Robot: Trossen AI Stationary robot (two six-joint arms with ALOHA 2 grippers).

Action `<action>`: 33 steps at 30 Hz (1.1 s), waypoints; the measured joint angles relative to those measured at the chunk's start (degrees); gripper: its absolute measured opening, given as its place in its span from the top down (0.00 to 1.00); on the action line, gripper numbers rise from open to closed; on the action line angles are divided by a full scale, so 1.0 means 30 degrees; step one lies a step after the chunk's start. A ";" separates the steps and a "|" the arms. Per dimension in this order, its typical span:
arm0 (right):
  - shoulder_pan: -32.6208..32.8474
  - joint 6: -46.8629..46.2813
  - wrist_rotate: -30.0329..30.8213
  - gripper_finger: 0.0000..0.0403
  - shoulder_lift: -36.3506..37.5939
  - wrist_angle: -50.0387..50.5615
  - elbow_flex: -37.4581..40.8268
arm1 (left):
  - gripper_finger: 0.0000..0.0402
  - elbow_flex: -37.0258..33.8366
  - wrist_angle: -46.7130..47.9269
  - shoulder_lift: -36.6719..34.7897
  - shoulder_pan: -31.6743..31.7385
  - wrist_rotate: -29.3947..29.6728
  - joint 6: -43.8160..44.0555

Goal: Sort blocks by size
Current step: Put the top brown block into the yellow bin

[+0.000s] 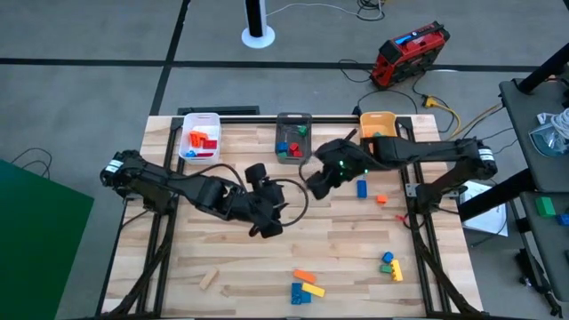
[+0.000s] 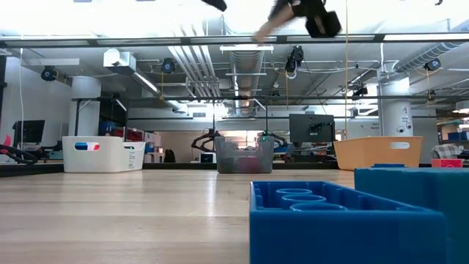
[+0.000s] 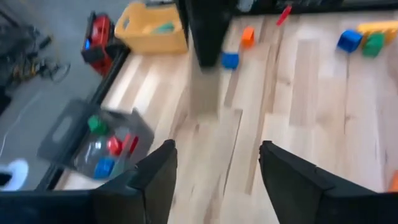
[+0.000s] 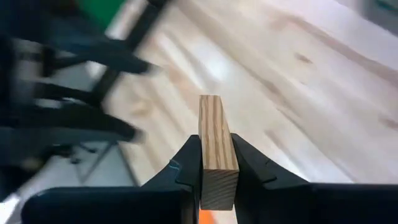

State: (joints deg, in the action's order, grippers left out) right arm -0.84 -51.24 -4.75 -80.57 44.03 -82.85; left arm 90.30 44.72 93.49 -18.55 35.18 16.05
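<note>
You've got three bins at the desk (image 1: 231,267) back edge: white (image 1: 199,135), grey (image 1: 293,136), orange (image 1: 377,124). Roughly eight loose blocks (image 1: 307,286), hard to count. Right gripper (image 4: 216,163) sits mid-desk, jaws clamped on one plain wood block (image 4: 216,149). Left gripper (image 3: 216,163) nearby, jaws apart, empty.

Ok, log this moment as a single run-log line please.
right gripper: shut on wooden block, raised near grey bin | left gripper: open, empty, mid-table | loose blocks: some near table's front edge, some at right, two further back near orange bin
</note>
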 joint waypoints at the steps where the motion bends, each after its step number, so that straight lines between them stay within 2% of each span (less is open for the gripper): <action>1: -0.0386 0.0209 0.0038 0.89 0.0034 0.0766 0.0000 | 0.49 0.0000 0.0470 0.0000 0.0000 0.0000 0.0416; 6: -0.3089 0.2125 0.0286 0.89 0.0051 0.4474 0.0000 | 0.49 0.0000 0.1890 -0.0033 0.0000 0.0007 0.1786; 14: -0.8963 0.5775 0.0861 0.89 -0.0009 0.6810 -0.0001 | 0.51 0.0000 0.1956 -0.0036 0.0000 0.0022 0.2667; 20: -1.3022 0.7316 0.3004 0.89 -0.0005 0.8464 -0.0131 | 0.52 0.0000 0.1949 -0.0044 0.0000 0.0029 0.3088; 25: -1.5416 0.8432 0.5258 0.89 -0.0359 0.9100 -0.0131 | 0.52 0.0000 0.1956 -0.0051 0.0000 0.0041 0.3185; 33: -1.8067 1.0253 0.5625 0.88 -0.2431 0.9091 -0.0095 | 0.52 0.0000 0.1979 -0.0051 0.0022 0.0102 0.3185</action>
State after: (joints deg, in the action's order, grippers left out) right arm -55.04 -20.48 12.12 -87.86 71.30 -83.13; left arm 90.30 50.66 93.34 -18.48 35.48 25.61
